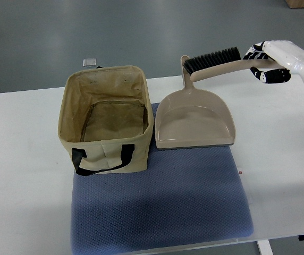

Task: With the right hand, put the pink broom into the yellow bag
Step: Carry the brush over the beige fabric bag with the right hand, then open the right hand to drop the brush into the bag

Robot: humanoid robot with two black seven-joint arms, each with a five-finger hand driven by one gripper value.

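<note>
The pinkish-beige broom [218, 67] with black bristles is at the top right, over the table's far edge and just behind the dustpan's handle. It lies roughly level, bristles pointing away from me. My right hand [262, 62] comes in from the right edge and is shut on the end of the broom's handle. The yellowish-tan fabric bag [105, 151] with black handles stands open and upright at centre left, its inside empty. The broom is to the right of the bag and behind it, with the dustpan between them.
A matching beige dustpan [194, 119] lies right of the bag, its handle pointing away from me. Bag and dustpan sit partly on a blue mat [162, 207] on the white table [24, 175]. A small grey object [90, 62] lies behind the bag.
</note>
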